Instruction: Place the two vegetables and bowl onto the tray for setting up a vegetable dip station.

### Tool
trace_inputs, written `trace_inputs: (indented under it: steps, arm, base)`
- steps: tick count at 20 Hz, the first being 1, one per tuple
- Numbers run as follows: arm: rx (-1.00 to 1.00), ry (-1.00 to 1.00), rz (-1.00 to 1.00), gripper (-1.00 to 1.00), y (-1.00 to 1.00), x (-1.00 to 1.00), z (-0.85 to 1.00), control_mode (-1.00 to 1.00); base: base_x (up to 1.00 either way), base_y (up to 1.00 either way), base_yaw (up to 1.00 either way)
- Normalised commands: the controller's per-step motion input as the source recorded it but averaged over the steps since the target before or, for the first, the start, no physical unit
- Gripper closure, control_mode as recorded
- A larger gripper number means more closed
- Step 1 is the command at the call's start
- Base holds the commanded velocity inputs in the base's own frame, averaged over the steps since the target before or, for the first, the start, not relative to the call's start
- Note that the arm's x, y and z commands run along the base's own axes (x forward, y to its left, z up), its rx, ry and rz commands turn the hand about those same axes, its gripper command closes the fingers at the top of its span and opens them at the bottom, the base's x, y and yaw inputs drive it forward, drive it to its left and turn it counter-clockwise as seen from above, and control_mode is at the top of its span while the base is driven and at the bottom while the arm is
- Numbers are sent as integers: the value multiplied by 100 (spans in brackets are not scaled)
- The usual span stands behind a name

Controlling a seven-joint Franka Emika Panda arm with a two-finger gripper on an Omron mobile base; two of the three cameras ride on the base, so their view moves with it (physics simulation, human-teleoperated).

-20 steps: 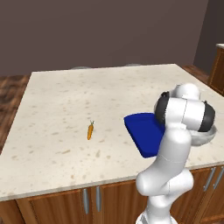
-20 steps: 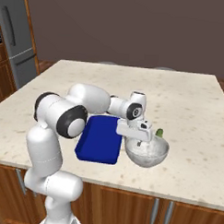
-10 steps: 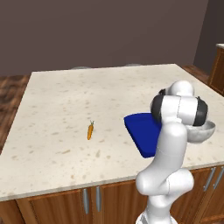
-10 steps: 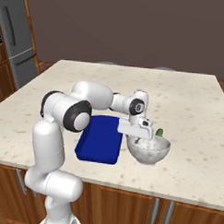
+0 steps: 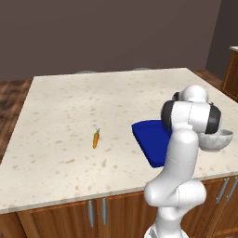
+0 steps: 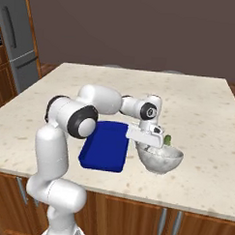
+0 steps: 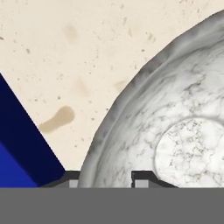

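The bowl point(image 6: 160, 159) is round, whitish-grey and marbled with fine dark veins, near the table's point(image 5: 69, 107) front right edge, just beside the deep blue tray point(image 6: 104, 147). The hand point(image 7: 106, 177) is narrowed, its fingers point(image 7: 141, 178) pinching the bowl's rim. The orange carrot point(image 5: 95, 139) lies well apart, left of the tray.

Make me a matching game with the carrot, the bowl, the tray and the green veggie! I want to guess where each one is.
Things:
1. carrot
2. bowl
3. tray
4. green vegetable

Places:
A. flat on the counter between the carrot and the bowl
B. peeking up behind the bowl's far rim
C. alone on the bare counter, away from the others
D. rim pinched by the gripper

Pairs: 1-C, 2-D, 3-A, 4-B
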Motion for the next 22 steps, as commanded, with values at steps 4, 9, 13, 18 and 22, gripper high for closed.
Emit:
trace_inputs:
  steps: [4, 9, 13, 18, 22]
  arm:
    - [4, 0, -11, 100, -3, -41, 1, -100]
    - [0, -3, -8, 100, -2, -24, 17, -100]
    - [-4, -15, 0, 100, 4, -13, 39, -100]
    - [-10, -19, 3, 100, 10, -16, 42, -100]
    - [-9, -21, 9, 100, 19, -26, 35, -100]
  base:
    - [0, 0, 0]
    - [0, 0, 0]
    - [0, 0, 0]
    - [0, 0, 0]
    - [0, 0, 0]
